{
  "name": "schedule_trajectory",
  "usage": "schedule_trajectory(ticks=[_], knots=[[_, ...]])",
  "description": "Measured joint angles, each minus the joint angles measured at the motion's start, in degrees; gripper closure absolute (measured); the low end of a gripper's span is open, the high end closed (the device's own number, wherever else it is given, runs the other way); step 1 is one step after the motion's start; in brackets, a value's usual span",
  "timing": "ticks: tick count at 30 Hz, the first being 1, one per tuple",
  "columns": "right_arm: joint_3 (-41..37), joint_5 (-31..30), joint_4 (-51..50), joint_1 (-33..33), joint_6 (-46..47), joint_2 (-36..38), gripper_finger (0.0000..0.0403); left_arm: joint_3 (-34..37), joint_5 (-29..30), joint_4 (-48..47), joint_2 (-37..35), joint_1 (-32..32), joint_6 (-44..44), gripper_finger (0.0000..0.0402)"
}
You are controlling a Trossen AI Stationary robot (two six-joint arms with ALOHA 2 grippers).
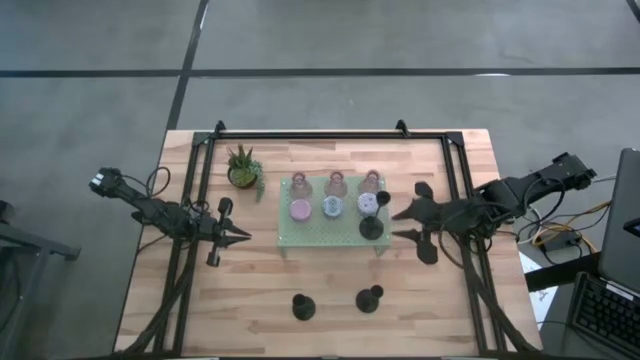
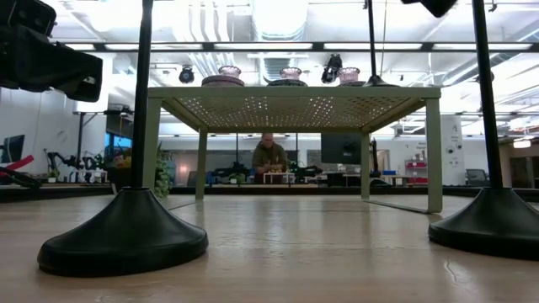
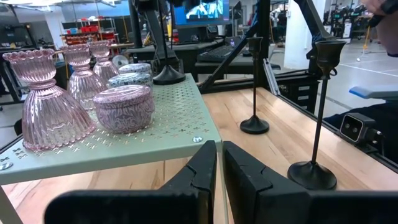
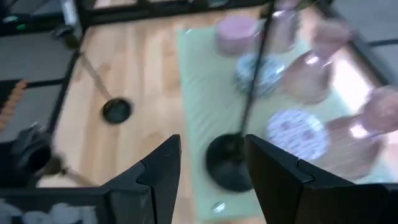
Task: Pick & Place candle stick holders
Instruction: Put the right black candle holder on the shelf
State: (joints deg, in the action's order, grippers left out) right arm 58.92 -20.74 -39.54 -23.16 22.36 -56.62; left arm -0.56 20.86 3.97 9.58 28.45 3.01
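Observation:
A pale green perforated tray [image 1: 300, 232] stands mid-table. On it are three pink glass holders [image 1: 336, 185] in the far row and a pale pink [image 1: 300, 210], a blue-grey [image 1: 333, 207] and a lilac holder [image 1: 368, 203] in front. A black holder [image 1: 371, 227] stands upright on its round base at the tray's near right corner. Two more black holders [image 1: 303, 306] [image 1: 370, 298] stand on the table near the front edge. My right gripper [image 1: 398, 225] is open just right of the tray, with the black holder's base [image 4: 230, 163] a little ahead of its fingers. My left gripper [image 1: 240, 237] is shut and empty, left of the tray.
A small green potted plant [image 1: 243, 168] stands at the tray's far left. A black frame [image 1: 330, 135] runs round the table top. In the low view the two black bases [image 2: 126, 236] [image 2: 493, 223] stand in front of the tray's legs [image 2: 434, 151]. A person [image 2: 269, 156] sits far behind.

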Motion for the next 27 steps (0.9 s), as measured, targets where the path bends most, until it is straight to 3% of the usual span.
schedule_trajectory(ticks=[7,14,27], knots=[[-3.22,4.14,0.11,-7.29,7.21,-0.53,0.0238,0.00,0.00,0.00,0.00,0.00,-0.02,0.0369],[-8.17,4.24,13.04,-17.20,9.48,-6.55,0.0249,0.00,0.00,0.00,0.00,0.00,0.00,0.0369],[-9.73,2.57,24.68,-19.09,13.38,-23.24,0.0231,-0.01,-0.01,-0.04,0.00,-0.02,0.00,0.0369]])
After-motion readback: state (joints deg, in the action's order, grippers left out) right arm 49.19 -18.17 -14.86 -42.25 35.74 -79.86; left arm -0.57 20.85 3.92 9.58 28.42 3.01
